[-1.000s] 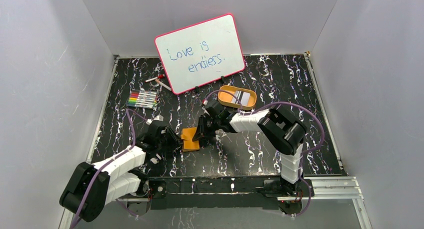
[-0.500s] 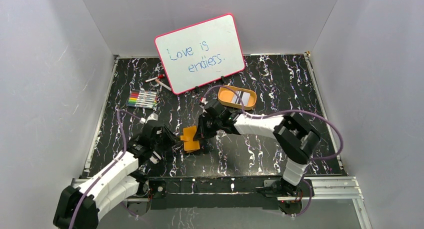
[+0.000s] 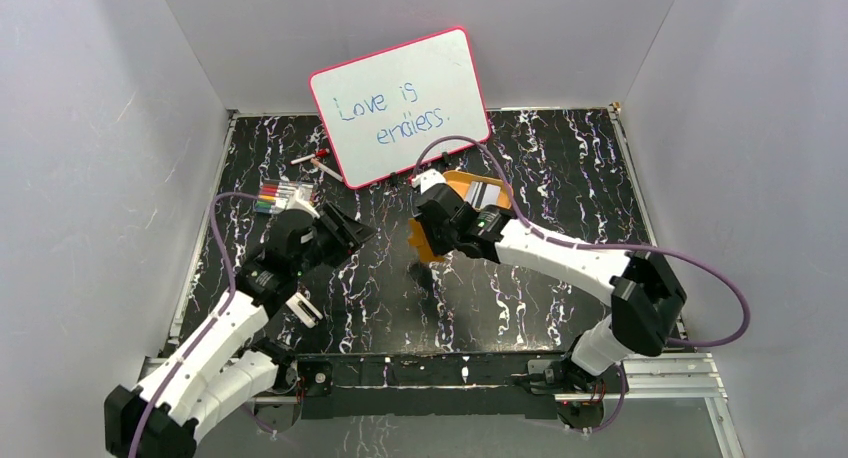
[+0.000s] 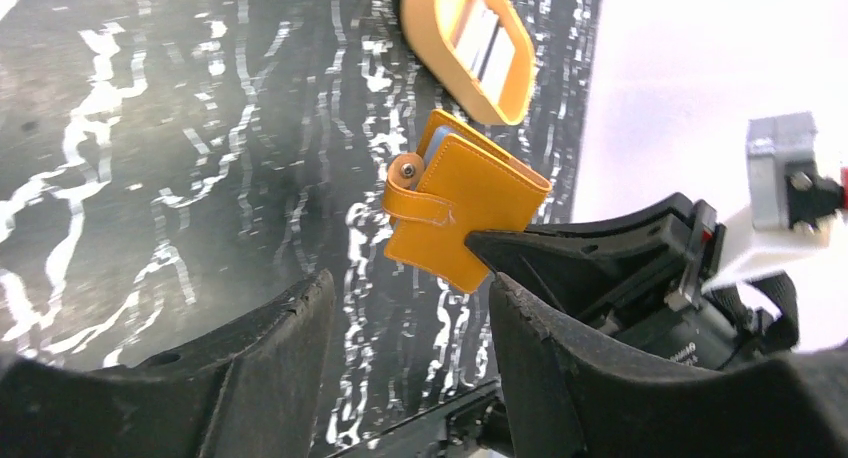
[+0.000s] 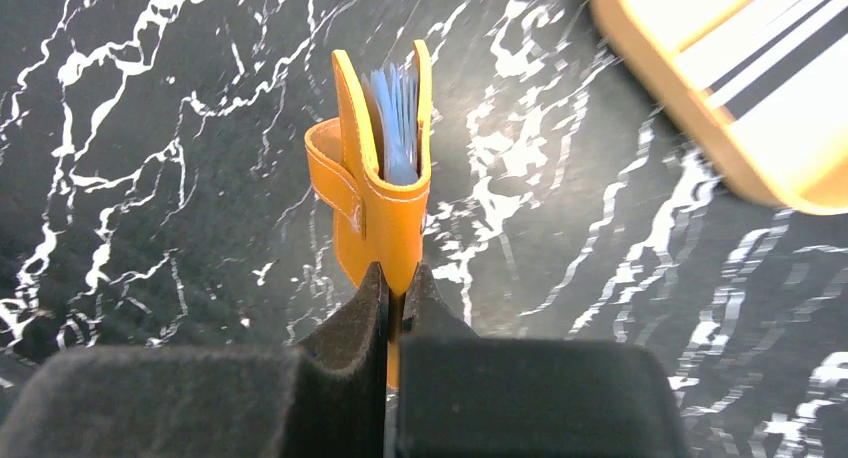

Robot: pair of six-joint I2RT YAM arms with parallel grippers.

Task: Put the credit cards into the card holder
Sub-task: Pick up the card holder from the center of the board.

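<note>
The right tool is clamped tight on the card holder. Its two fingers pinch one edge with no gap beside the leather. The holder stands on edge in that grip and appears lifted off the tabletop, just off the tray's near-left side and not touching it. The covers gape a little at the far end, and pale blue leaves show between them; whether these are cards or sleeves cannot be told. A strap wraps one cover and ends in a round snap.

Two cards lie flat in the tray, side by side, whitish with dark stripes. The right arm crosses over the tray's left end in the overhead view.

The left tool hangs well to the left of the tray, spread wide and holding nothing, and it points toward the holder. From its wrist camera, its fingers frame the holder, with the tray beyond.

A whiteboard leans on the back wall behind the tray. Markers lie far to the tray's left.
</note>
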